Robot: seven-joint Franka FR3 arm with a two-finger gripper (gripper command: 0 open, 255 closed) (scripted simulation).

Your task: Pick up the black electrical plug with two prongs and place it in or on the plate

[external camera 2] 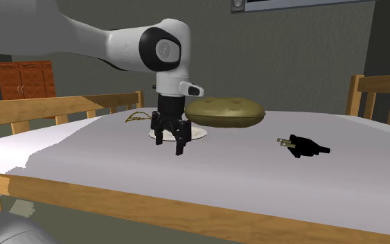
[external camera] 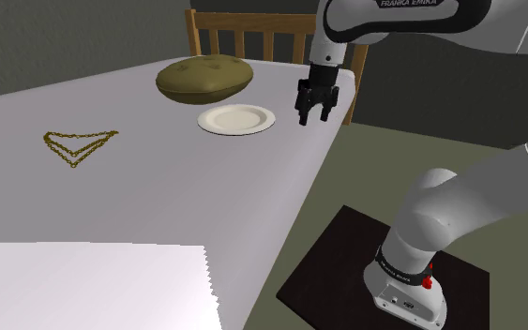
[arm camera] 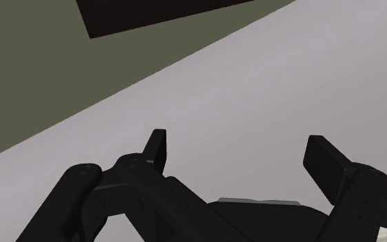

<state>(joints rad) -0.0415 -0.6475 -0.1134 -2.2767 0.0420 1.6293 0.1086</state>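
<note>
- The gripper (external camera 2: pixel 171 142) hangs low over the grey table (external camera: pixel 140 187), fingers pointing down and spread wide, with nothing between them; in the wrist view the two fingertips (arm camera: pixel 159 148) stand well apart over bare tabletop.
- Just beside the hand sits the pale plate (external camera: pixel 236 119), so the drop-off spot is close and the fetching is what remains.
- Right behind the plate, a little farther from the hand, lies a big olive lump (external camera 2: pixel 224 112), rounded like a potato. I'd say it is the thing to steer around: lift a bit before travelling so the fingers pass clear of it.
- Well apart from the hand, past the end of the lump, the black plug (external camera 2: pixel 304 146) lies flat on the table, its two prongs pointing back toward the gripper.
- To my eye the good grasp is across the plug's dark body, not the prongs: keep the fingers wide, turn the wrist so they straddle its narrow sides, and come straight down before closing.
- Farthest off, beyond the plate, a thin gold chain (external camera: pixel 77 145) lies out of the way.
</note>
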